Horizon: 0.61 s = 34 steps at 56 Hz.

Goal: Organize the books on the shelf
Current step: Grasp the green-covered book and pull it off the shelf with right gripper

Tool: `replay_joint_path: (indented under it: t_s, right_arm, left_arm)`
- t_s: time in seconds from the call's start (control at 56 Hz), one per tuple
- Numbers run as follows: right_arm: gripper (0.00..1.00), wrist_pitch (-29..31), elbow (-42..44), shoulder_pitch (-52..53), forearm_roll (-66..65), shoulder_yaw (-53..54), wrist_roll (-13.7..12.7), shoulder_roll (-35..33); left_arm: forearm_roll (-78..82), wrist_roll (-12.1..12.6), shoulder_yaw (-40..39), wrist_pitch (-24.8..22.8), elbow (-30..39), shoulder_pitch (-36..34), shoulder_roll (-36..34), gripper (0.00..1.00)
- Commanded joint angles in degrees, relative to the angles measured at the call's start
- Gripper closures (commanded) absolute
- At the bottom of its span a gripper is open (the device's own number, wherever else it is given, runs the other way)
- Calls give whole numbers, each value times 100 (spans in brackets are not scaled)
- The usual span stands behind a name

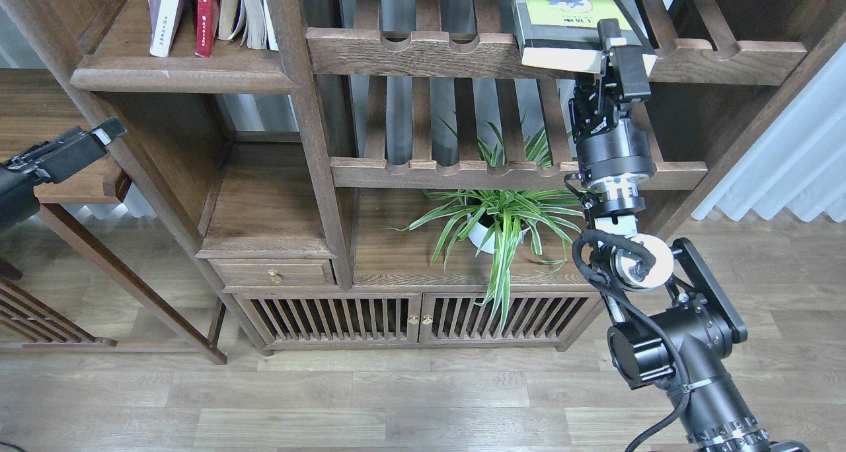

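The thick yellow-green book [568, 22] edged in black lies tilted on the upper slatted rack at the top right. My right gripper [618, 45] is shut on its near right corner. The red book [207, 12] and the pale lavender-white book [168, 12] stand upright on the dark wooden shelf [178, 75] at the top left, beside worn cream-paged books [248, 9]. My left gripper [99, 137] hangs at the left edge, below that shelf and apart from it; its fingers cannot be told apart.
A potted spider plant [499, 217] stands on the lower board under the slatted racks [456, 52]. A drawer [274, 273] and slatted cabinet doors [416, 316] are below. A wooden stand [99, 267] is at the left. White curtains [786, 174] hang at the right.
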State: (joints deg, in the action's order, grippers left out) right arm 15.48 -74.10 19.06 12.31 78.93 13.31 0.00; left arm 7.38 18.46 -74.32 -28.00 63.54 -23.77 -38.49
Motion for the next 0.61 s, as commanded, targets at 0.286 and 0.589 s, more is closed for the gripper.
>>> replay_joint_path:
  t_s: [0.286, 0.589]
  right_arm:
    - [66, 78, -17, -219, -27, -202, -39, -96]
    - [96, 1252, -61, -526, -79, -844, -66, -633]
  left_arm:
    - [0, 9, 5, 0, 0, -13, 8, 0]
    - [0, 9, 14, 0, -9, -13, 9, 0]
